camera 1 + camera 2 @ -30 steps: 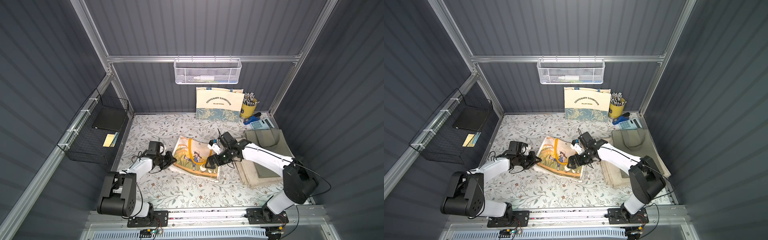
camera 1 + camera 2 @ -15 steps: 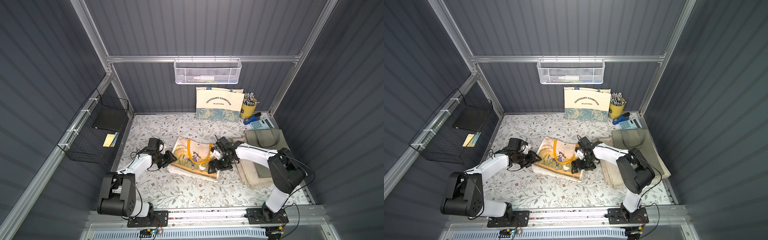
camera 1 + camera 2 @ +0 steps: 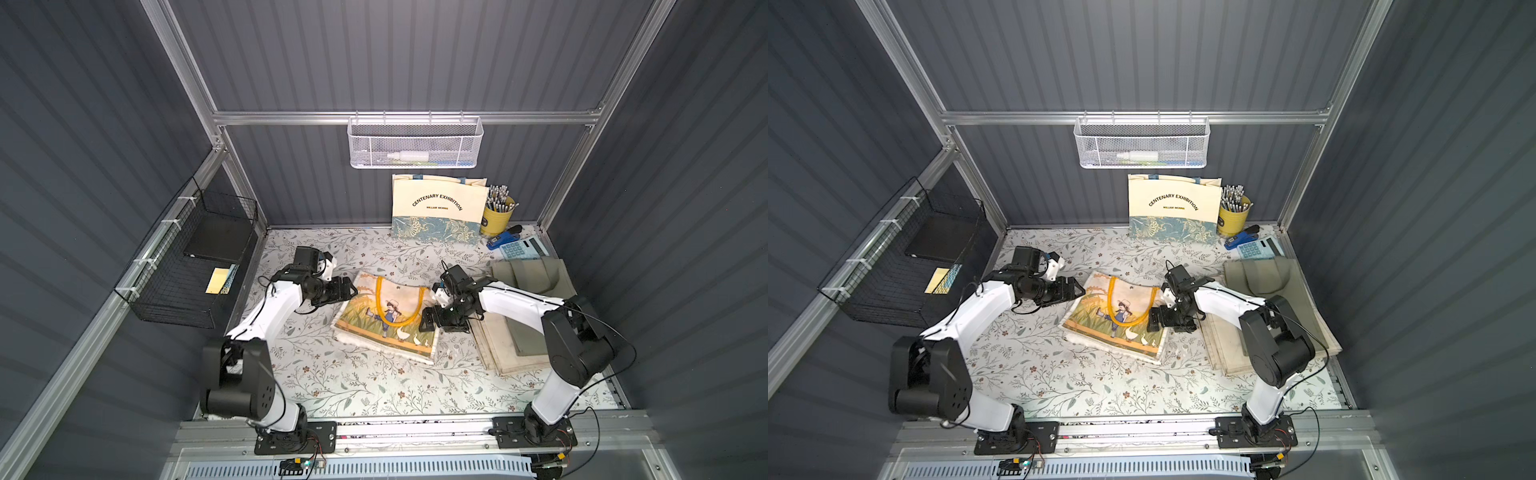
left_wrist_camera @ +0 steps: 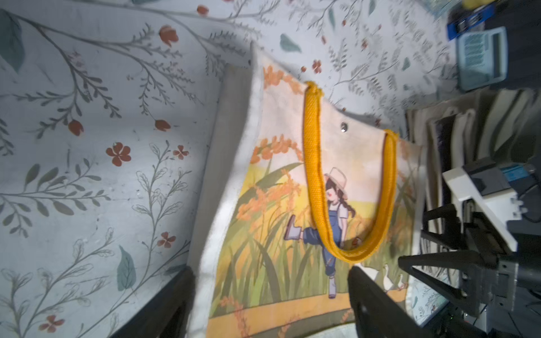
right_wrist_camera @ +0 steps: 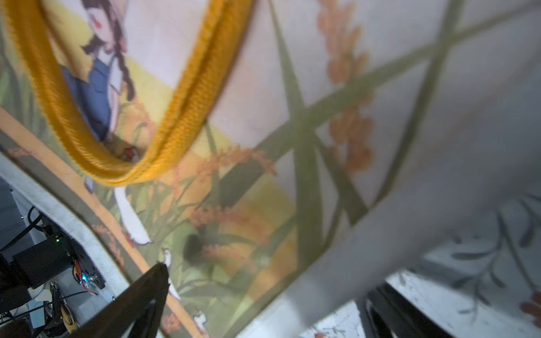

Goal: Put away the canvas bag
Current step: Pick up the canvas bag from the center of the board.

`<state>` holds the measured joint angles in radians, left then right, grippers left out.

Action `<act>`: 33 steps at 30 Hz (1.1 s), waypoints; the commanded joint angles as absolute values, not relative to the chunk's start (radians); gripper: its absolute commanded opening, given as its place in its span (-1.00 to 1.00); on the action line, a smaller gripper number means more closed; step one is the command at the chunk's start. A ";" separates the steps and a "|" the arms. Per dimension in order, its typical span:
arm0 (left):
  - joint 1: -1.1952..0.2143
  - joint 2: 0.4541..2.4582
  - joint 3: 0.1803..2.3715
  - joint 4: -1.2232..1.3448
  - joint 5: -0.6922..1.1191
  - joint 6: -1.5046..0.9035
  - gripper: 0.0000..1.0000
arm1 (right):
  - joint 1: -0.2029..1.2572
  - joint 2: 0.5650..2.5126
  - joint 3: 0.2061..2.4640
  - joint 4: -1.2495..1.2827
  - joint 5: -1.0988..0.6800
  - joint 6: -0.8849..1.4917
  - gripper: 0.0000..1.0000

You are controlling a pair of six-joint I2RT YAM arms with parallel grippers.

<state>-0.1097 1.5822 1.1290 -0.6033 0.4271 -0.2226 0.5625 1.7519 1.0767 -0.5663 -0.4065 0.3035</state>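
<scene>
The left tool (image 3: 350, 288) is newly opened, so the canvas bag (image 3: 365, 332) is released flat on the surface (image 3: 353, 386). The right tool (image 3: 427, 322) is spread at its edge, seemingly empty. Stowing is not yet done.

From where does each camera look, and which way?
Both top views: from high, down onto the table; left arm, right arm flank the canvas bag.
Left wrist: across the bag toward the right gripper; own fingers show.
Right wrist: close over the yellow handle; own fingers show.
Shared by all: the handle.
</scene>
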 commanded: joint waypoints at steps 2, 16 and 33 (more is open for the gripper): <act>-0.107 1.700 1.135 -0.744 0.365 -0.129 0.60 | 0.547 1.759 1.065 -0.559 -0.404 0.336 0.98; -0.112 1.899 1.117 -0.689 0.534 -0.147 -0.34 | 0.548 1.906 1.113 -0.477 -0.427 0.351 0.76; -0.149 1.646 1.054 -0.490 0.736 -0.324 -1.00 | 0.526 1.759 1.237 -0.586 -0.400 0.280 -0.91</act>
